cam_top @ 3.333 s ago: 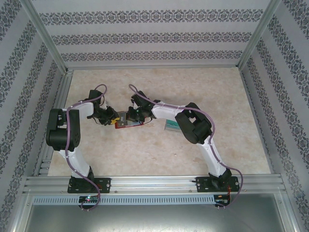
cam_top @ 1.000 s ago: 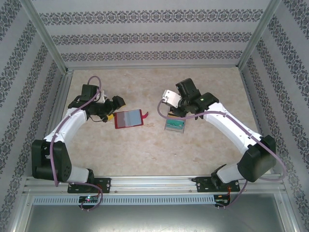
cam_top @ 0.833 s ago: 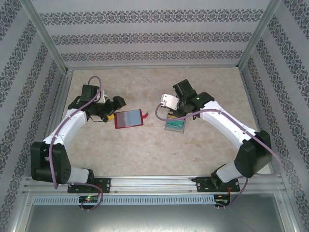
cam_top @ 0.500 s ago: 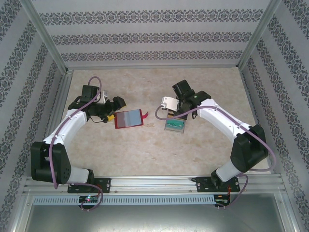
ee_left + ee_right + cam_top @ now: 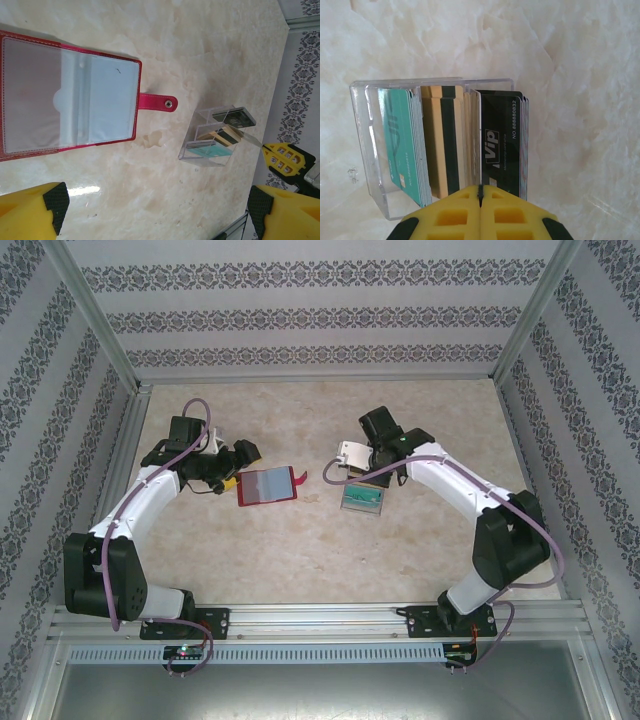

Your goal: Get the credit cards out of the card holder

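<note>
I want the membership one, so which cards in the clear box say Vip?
The black cards, at the opposite end of the clear box from the teal cards; the beige-gold cards stand between.

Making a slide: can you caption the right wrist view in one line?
Shut right gripper at a clear box holding teal, gold and black credit cards.

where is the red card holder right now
In the top view the card holder lies open on the table left of centre, just right of the left gripper, with the clear card box further right.
</note>
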Available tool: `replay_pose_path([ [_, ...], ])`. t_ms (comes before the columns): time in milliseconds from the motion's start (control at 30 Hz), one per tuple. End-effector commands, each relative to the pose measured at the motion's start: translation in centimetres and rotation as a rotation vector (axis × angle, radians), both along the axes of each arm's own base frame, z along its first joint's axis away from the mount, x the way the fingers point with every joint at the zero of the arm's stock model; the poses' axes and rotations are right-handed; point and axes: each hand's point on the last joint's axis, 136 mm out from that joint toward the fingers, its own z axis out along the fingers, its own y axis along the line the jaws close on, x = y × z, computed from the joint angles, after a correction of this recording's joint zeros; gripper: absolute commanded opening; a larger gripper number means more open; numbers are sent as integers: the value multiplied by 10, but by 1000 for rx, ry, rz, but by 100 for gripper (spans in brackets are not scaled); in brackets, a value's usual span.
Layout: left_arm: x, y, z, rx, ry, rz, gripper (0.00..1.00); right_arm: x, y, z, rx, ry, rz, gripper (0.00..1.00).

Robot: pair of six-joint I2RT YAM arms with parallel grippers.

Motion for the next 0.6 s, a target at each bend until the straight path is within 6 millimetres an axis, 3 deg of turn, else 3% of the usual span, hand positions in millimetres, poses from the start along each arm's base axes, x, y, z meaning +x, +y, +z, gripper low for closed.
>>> replay_pose_path([
  [0, 0, -6, 3, -14, -18, -20, 94, 14, 1, 6, 2, -35, 3, 0],
  [300, 1, -7, 3, -14, -20, -22, 94, 19, 1, 20, 27, -50, -7, 0],
  [567, 3, -8, 1, -19, -12, -25, 94, 16, -3, 4, 16, -13, -18, 0],
])
